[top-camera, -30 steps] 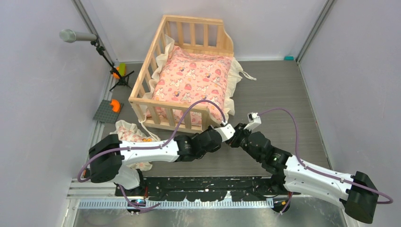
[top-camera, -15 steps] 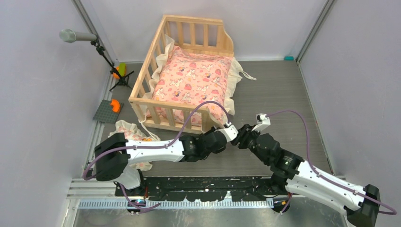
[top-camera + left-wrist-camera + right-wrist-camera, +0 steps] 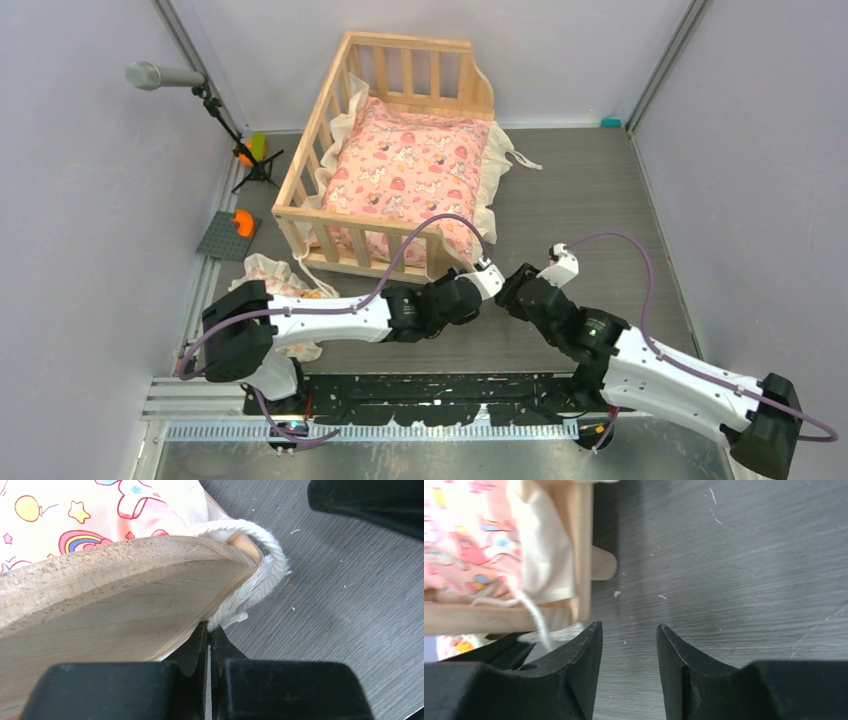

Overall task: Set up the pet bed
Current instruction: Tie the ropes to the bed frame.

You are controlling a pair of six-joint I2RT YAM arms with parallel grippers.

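Observation:
The pet bed (image 3: 340, 120) is a pale wooden slatted frame at the back centre, with a pink printed cushion (image 3: 410, 165) lying in it. My left gripper (image 3: 209, 629) is at the bed's near right corner (image 3: 125, 605), shut on the end of a white cord (image 3: 267, 567) that loops round that corner. It also shows in the top view (image 3: 490, 272). My right gripper (image 3: 626, 630) is open and empty just right of the same corner (image 3: 583, 555), over the grey floor; it also shows in the top view (image 3: 512, 288). The cord also shows in the right wrist view (image 3: 538, 620).
A small frilled pillow (image 3: 278, 285) lies on the floor by the left arm. A microphone on a stand (image 3: 165, 76), a grey plate with an orange piece (image 3: 228, 232) and an orange-green object (image 3: 250, 150) are at the left. Walls close in on both sides.
My right arm has swung to the right and down a little, so its gripper sits slightly away from the bed corner. My left gripper has stayed at the corner.

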